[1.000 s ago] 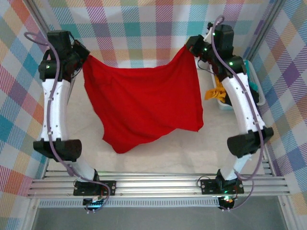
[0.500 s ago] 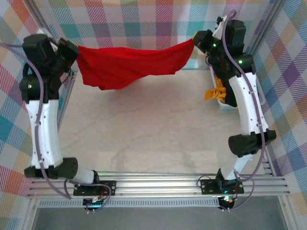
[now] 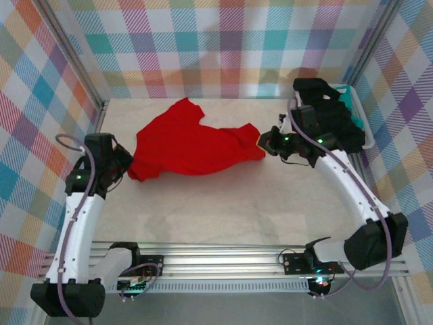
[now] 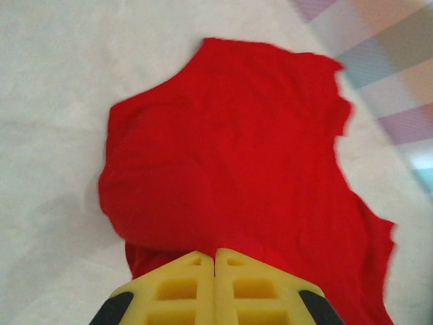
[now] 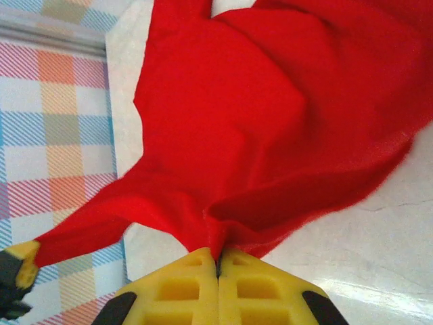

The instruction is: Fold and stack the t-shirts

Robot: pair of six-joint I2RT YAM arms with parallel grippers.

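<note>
Red shirt (image 3: pixel 189 143) hangs crumpled over the worktop (image 3: pixel 223 200), stretched between the two sets of fingers. Long axis runs side to side, from left fingers (image 3: pixel 127 170) at one end to right fingers (image 3: pixel 264 143) at the other. The end at the right fingers sits a bit further back than the end at the left fingers, so the axis is slightly slanted. One lobe of cloth sticks out toward the back wall, ahead of and between both sets of fingers. Can't tell collar from hem, the cloth is too bunched.

Left wrist view: left fingers (image 4: pixel 210 269) yellow, pressed fully together, shirt (image 4: pixel 237 169) edge running in under their tips and spreading out ahead over the worktop (image 4: pixel 61 101). Mostly flat, with a rounded fold left of the fingers.

Right wrist view: right fingers (image 5: pixel 211 274) yellow, closed tight with a pinch of shirt (image 5: pixel 270 115) gathered into the seam. Cloth fans out ahead of them, and a narrow tail pulls off left to a yellow fingertip of the left arm at the frame's lower left.

Both ends are gripped, and the middle hangs between them. Teal-rimmed basket (image 3: pixel 350 93) sits behind and outboard of the right fingers, apart from the shirt.
</note>
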